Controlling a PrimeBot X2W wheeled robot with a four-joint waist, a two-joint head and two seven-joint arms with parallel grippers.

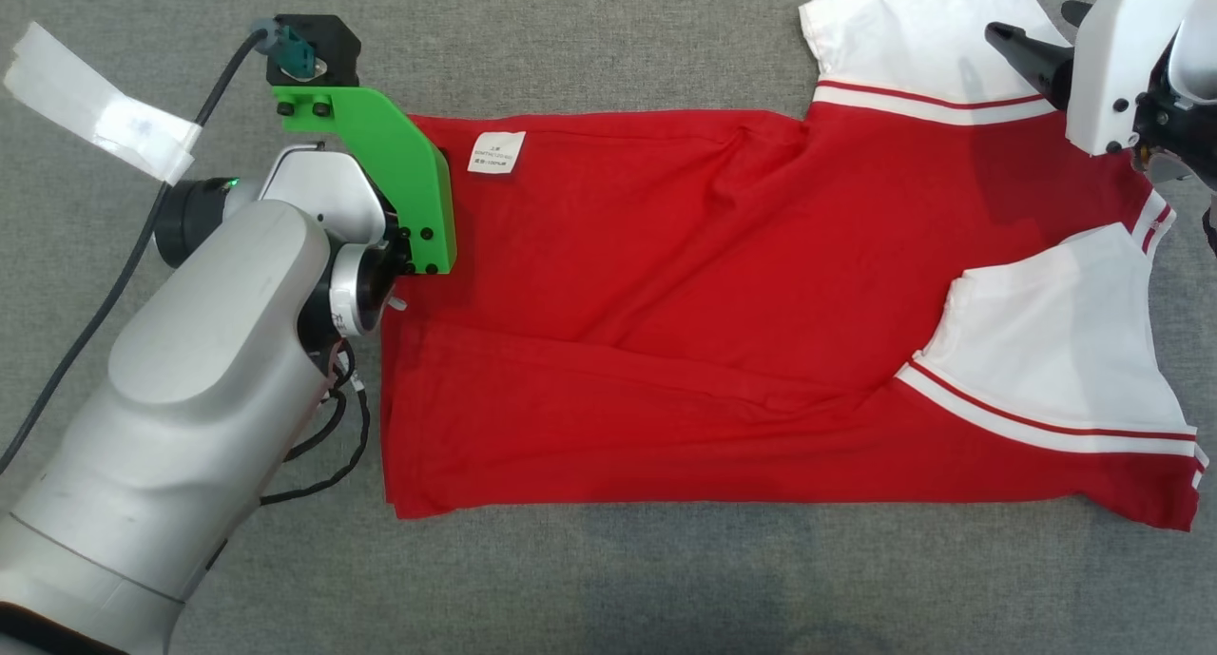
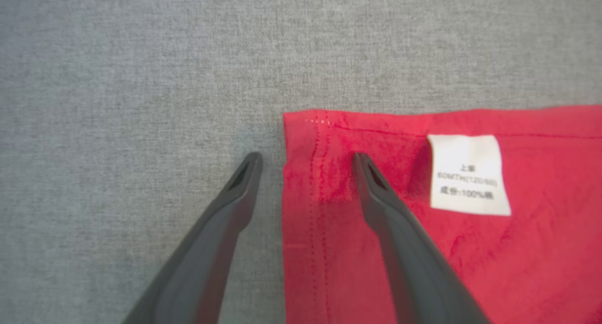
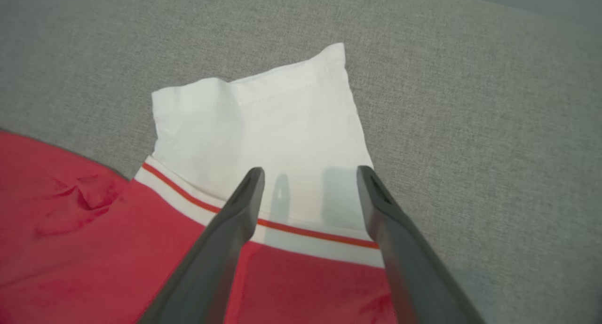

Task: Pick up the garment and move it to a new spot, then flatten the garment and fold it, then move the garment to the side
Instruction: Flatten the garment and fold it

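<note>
Left gripper [image 2: 305, 158] and right gripper [image 3: 310, 171] stand spread; left forearm [image 1: 190, 398] covers the garment [image 1: 666, 303] edge.

Grey fabric surface [image 1: 608, 47]; red-white garment [image 1: 666, 332] lying flat; white tape [image 1: 95, 113] at left.

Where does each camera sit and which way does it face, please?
Head view: on the head, facing down at the red-and-white shirt spread on grey fabric; left forearm and right wrist housing show.
Left wrist view: on that wrist, facing along the open left gripper at the shirt's hem corner and care label.
Right wrist view: on that wrist, facing along the open right gripper at the white sleeve.
Shared: head and left wrist views both show the label; head and right wrist, that sleeve.
</note>
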